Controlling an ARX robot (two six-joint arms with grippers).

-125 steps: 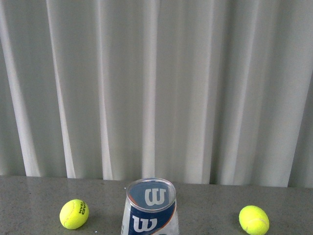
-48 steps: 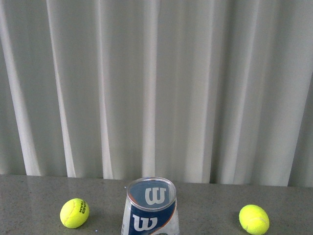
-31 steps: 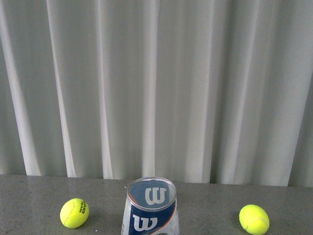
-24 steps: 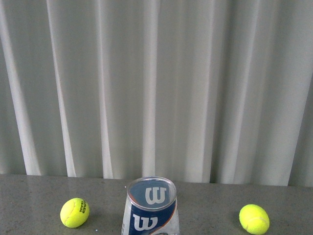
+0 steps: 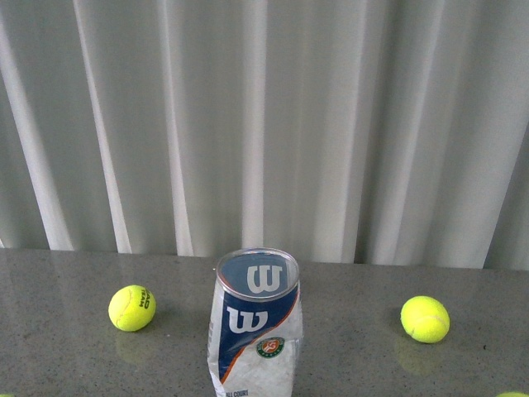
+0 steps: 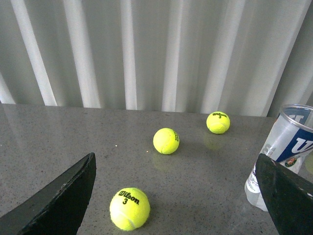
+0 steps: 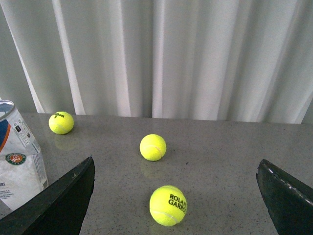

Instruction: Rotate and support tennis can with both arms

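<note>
The tennis can (image 5: 254, 327) stands upright on the grey table, a clear tube with a navy Wilson label, white W logo and round emblem. It also shows at the edge of the left wrist view (image 6: 281, 149) and of the right wrist view (image 7: 18, 159). My left gripper (image 6: 178, 196) is open and empty, its black fingers (image 6: 58, 198) spread wide, the can beside one finger. My right gripper (image 7: 176, 198) is open and empty, the can beyond one finger. Neither arm shows in the front view.
Yellow tennis balls lie on the table: one left of the can (image 5: 132, 308) and one right of it (image 5: 425, 318). Two more balls show in each wrist view, the nearest ones (image 6: 129, 209) (image 7: 168, 205) between the fingers. A white curtain (image 5: 264, 124) hangs behind the table.
The front view now looks lower: more of the can and table show, and the balls sit higher in the picture. The can and balls keep their places.
</note>
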